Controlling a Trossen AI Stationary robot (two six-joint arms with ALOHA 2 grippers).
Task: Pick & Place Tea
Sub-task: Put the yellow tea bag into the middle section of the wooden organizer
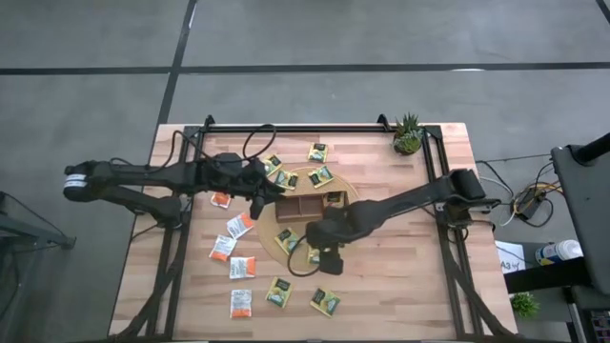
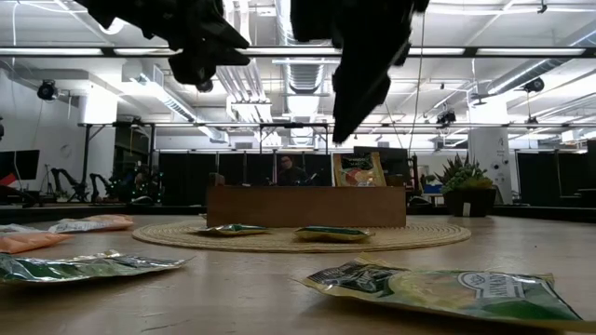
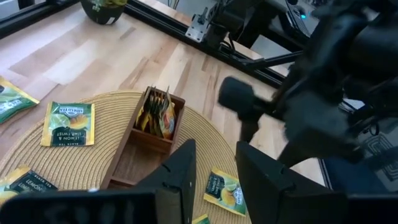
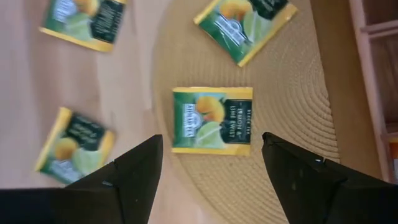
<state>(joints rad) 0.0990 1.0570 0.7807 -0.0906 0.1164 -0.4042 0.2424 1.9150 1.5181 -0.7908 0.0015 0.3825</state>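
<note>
The right claw (image 4: 211, 165) hangs wide open and empty directly above a yellow-green tea sachet (image 4: 212, 120) lying flat on the round woven mat (image 4: 292, 93). The left claw (image 3: 214, 171), narrowly parted and empty, hovers beside the wooden tray (image 3: 146, 146); more sachets are scattered over the tabletop (image 1: 400, 276).

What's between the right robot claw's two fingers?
In the right wrist view, a yellow-green tea sachet lies on the woven mat, showing in the gap of the open right gripper, which hangs above it.
</note>
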